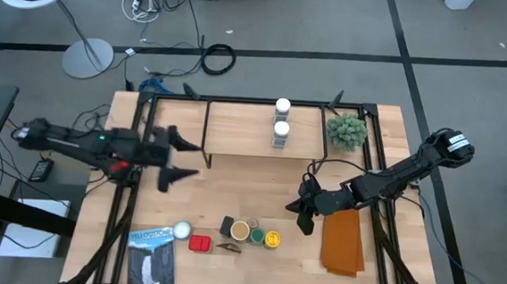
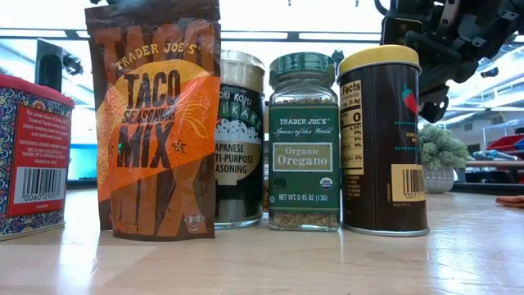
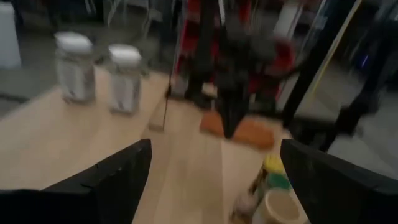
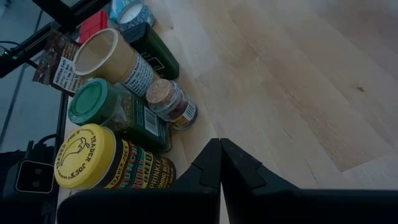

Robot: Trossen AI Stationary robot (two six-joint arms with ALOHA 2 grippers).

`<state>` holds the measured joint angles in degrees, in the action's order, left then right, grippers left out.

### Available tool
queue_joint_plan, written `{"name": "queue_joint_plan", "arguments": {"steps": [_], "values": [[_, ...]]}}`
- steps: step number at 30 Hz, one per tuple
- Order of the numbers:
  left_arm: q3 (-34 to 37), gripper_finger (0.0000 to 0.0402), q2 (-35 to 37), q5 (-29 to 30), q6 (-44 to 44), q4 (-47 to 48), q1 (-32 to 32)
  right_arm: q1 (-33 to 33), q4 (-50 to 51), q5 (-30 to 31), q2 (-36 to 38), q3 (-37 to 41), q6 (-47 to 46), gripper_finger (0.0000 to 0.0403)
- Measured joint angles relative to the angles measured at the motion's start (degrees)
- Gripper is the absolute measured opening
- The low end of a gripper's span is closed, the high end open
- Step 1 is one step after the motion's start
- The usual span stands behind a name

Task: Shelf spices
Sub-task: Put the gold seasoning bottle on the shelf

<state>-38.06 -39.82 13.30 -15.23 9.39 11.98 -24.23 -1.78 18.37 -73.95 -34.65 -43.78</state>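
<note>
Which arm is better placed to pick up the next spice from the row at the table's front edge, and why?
Probably the right. Its gripper, fingers shut, hangs just beside the yellow-lidded jar at the row's right end. The left gripper, fingers open, sits farther back, beside the shelf, which already carries two white-lidded jars.

2 jars on shelf.

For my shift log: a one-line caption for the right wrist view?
Right end effector, fingers shut, beside the yellow-lidded jar and green-lidded jar.
</note>
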Motion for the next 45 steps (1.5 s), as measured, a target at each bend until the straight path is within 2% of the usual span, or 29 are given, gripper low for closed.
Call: {"name": "queue_joint_plan", "arguments": {"steps": [4, 9, 13, 19, 23, 27, 32, 35, 38, 45], "values": [[-7.4, 0.0363, -12.1, 4.1, -0.4, 3.7, 5.6, 0.0, 0.0, 0.0, 0.0, 0.0, 0.0, 0.0007], [-18.5, 0.0363, -24.7, 4.1, -1.8, 8.5, 9.6, 0.0, 0.0, 0.0, 0.0, 0.0, 0.0, 0.0004], [-27.2, 0.0363, -33.8, 4.0, -1.8, 13.9, 10.7, 0.0, 0.0, 0.0, 0.0, 0.0, 0.0, 0.0003], [-39.7, 0.0363, -45.7, 1.6, -3.4, 27.5, 10.5, 0.0, 0.0, 0.0, 0.0, 0.0, 0.0, 0.0008], [-44.2, 0.0363, -51.5, 1.2, -2.8, 27.8, 10.4, 0.0, -0.1, -0.3, 0.0, 0.0, 0.0, 0.0004], [-46.1, 0.0363, -55.5, 1.0, -2.3, 24.1, 10.5, -0.1, -0.1, -0.6, 0.0, 0.0, 0.0, 0.0003], [-46.2, 0.0363, -58.7, 0.7, -3.8, 14.6, 10.5, -0.1, -0.1, -1.8, 0.0, 0.0, 0.0, 0.0008], [-46.2, 0.0363, -59.1, -3.0, -4.8, 12.2, 10.4, -0.1, -0.1, -2.8, 0.0, 0.0, 0.0, 0.0007], [-46.2, 0.0363, -58.7, -5.8, -4.9, 12.6, 10.1, -0.1, -0.1, -3.1, 0.0, 0.0, 0.0, 0.0004], [-46.3, 0.0363, -57.6, -5.0, -5.7, 21.7, 10.1, -0.1, -0.1, -3.1, 0.0, 0.0, 0.9, 0.0005]]}}
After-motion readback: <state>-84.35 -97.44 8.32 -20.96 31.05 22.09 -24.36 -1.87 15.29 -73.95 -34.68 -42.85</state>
